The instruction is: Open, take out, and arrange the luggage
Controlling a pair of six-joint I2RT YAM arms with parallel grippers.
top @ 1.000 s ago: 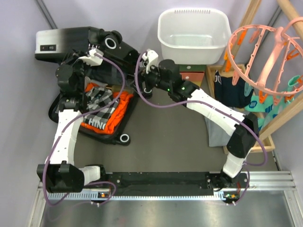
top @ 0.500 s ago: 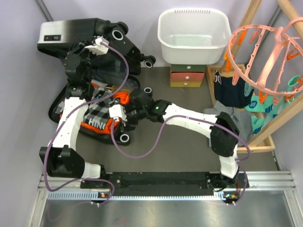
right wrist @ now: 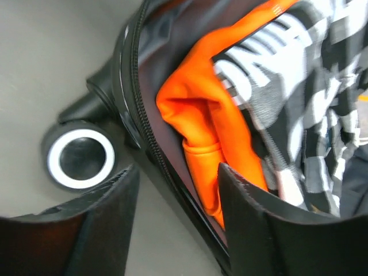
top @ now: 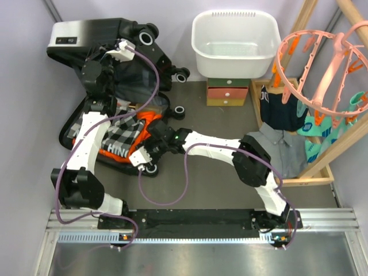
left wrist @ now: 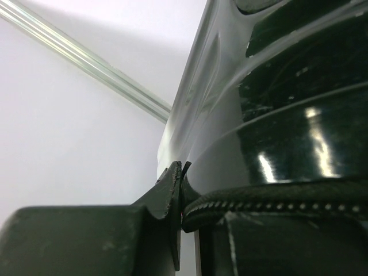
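Note:
The luggage (top: 86,35) lies open at the left, its black-to-white ribbed lid raised against the wall and its base (top: 123,167) on the floor. The base holds an orange garment (right wrist: 213,132) and a black-and-white checked garment (right wrist: 299,86). My left gripper (top: 109,57) is shut on the lid's zipped rim (left wrist: 276,198), which shows close up in the left wrist view (left wrist: 183,195). My right gripper (top: 146,152) is open and empty. Its jaws straddle the base's front rim (right wrist: 144,138) over the orange garment, beside a wheel (right wrist: 79,158).
A white laundry basket (top: 234,43) stands at the back, over a small green-and-orange drawer box (top: 228,92). A wooden rack (top: 322,149) with a pink peg hanger (top: 322,63) and hanging clothes fills the right. A grey shirt (top: 282,149) lies at its foot.
My right arm swung from the back middle down to the base's front rim by the wheel. My left gripper drew the lid further up and back toward the wall.

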